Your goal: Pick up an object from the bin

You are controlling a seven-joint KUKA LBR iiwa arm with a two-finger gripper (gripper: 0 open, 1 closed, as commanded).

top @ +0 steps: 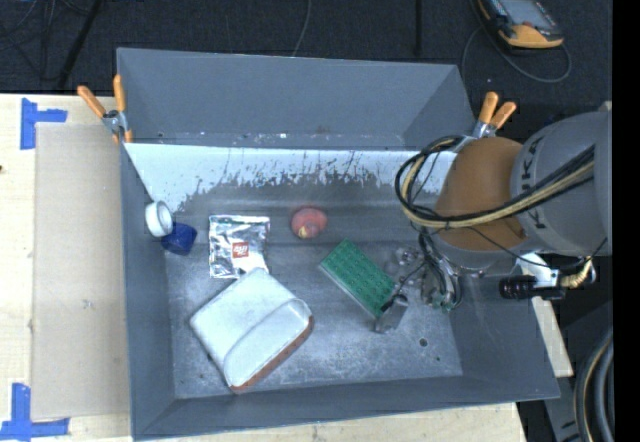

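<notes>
My gripper (391, 313) is low in the right half of the bin, just under the arm's orange cover. Its tip sits at the lower right corner of a green rectangular scrubbing pad (356, 274), which lies flat and slanted on the bin floor. It seems to touch the pad's edge; nothing visibly hangs from it. A small red ball-like fruit (309, 222) rests a little up and left of the pad, near the back wall.
A large white pad with a brown underside (251, 326) lies at the front left. A crumpled silver foil packet (237, 244) is behind it, and a blue bottle with a white cap (168, 227) is by the left wall. The arm and its cables crowd the right wall.
</notes>
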